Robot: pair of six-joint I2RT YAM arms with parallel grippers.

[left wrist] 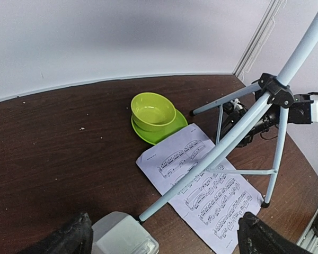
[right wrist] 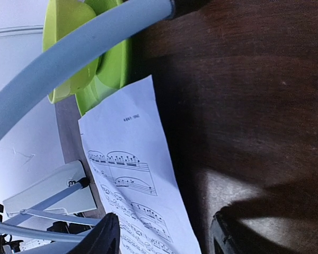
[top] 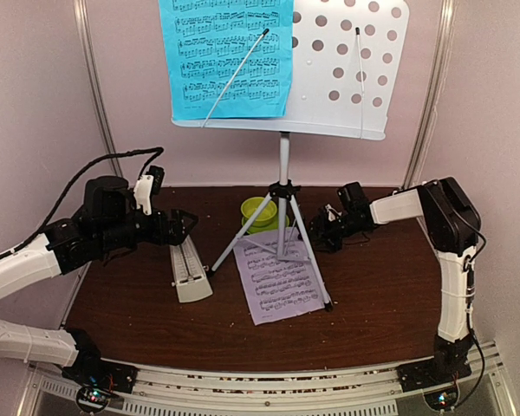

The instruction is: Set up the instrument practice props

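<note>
So here's my feed: the pale perforated music stand on its silver tripod (top: 351,65) stands mid-counter. The blue music sheet (top: 225,56) sits on the left half of its desk, with a thin wire arm across it. The pale pink music sheet (top: 277,277) lies flat on the dark wood counter (top: 381,286) under the tripod, and one leg crosses over it. The cream pyramid metronome (top: 189,270) is just left of the tripod's left foot.

My left pincer (top: 184,224) hangs right over the metronome, spread wide and gripping nothing. My right pincer (top: 321,236) is by the right leg, partly open and empty, at the pink sheet's edge. A lime-green bowl on its saucer (top: 258,211) sits behind the tripod.
</note>
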